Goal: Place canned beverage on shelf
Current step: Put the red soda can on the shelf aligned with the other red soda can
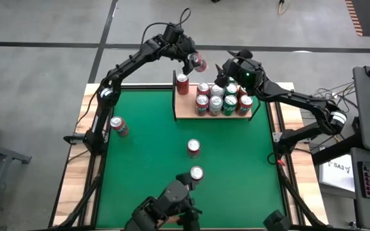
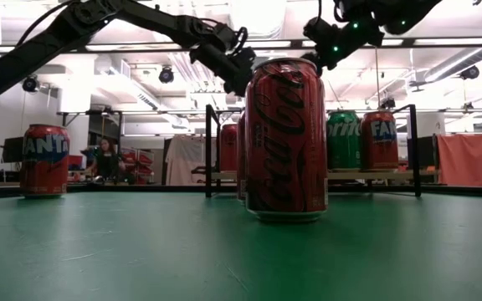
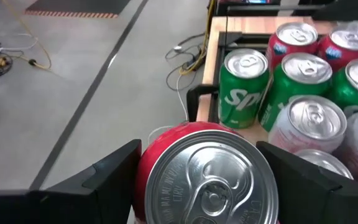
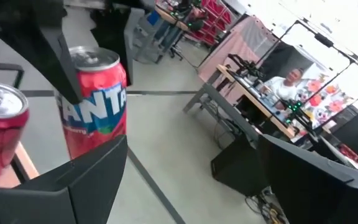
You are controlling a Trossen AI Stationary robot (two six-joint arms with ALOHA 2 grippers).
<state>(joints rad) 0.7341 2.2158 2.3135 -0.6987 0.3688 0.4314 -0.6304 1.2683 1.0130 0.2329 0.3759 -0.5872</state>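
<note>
L gripper pinched a red can above the shelf's far edge.
R gripper hung spread over shelved cans; three more sat on the counter.

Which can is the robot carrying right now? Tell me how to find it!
Look at the wooden shelf at the far edge of the green table, crowded with cans. Just beyond its left end, the left gripper holds a red can in the air. It's the only can not standing on anything.
</note>
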